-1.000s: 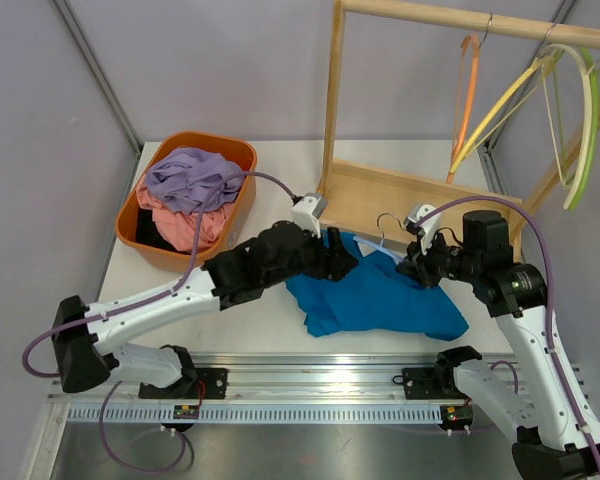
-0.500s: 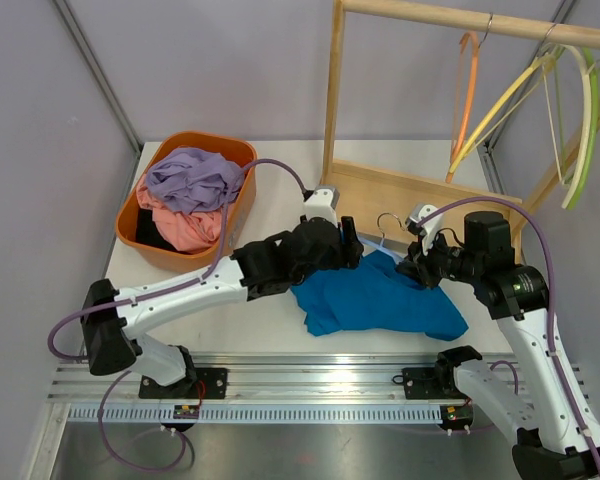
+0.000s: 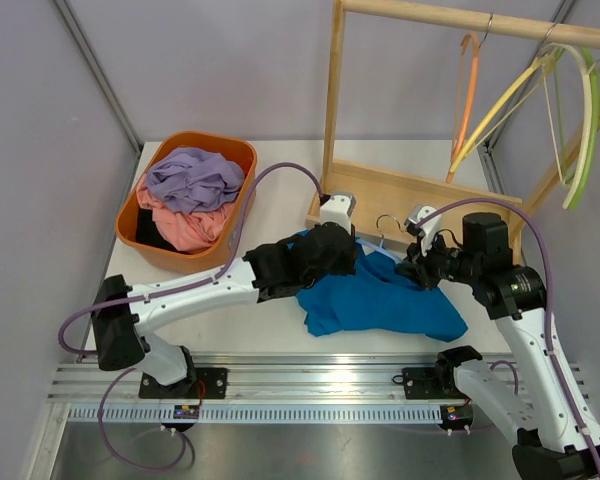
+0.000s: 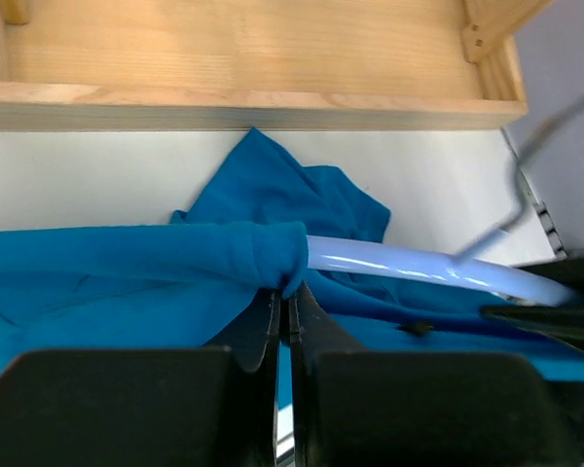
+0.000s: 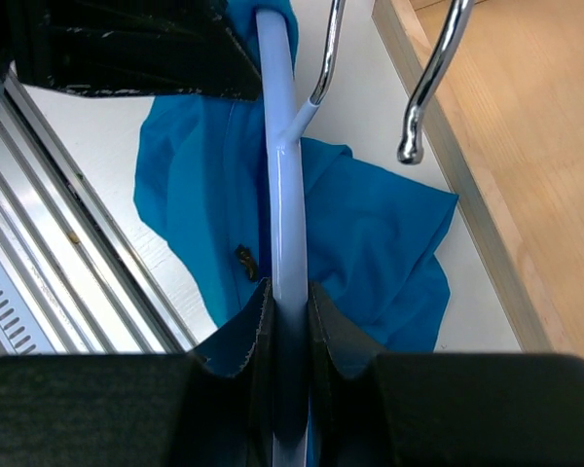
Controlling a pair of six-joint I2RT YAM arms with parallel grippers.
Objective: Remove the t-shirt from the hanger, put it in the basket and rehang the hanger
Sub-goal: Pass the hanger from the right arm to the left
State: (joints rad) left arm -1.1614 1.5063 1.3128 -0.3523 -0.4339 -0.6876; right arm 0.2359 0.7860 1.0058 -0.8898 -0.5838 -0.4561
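Observation:
A blue t-shirt lies crumpled on the white table in front of the wooden rack's base. A pale blue hanger with a metal hook runs through it. My right gripper is shut on the hanger's bar, over the right part of the shirt. In the left wrist view my left gripper is shut, pinching a bunched fold of the t-shirt where the cloth ends on the hanger's arm. From above, the left gripper sits over the shirt's upper left part.
An orange basket holding purple, pink and black clothes stands at the back left. The wooden rack rises behind the shirt, its base tray close by. Orange and green hangers hang from its rail. Aluminium rails edge the near side.
My left arm has reached right and further back onto the shirt beside the hanger, and its jaws have closed on the cloth. The right arm has not moved.

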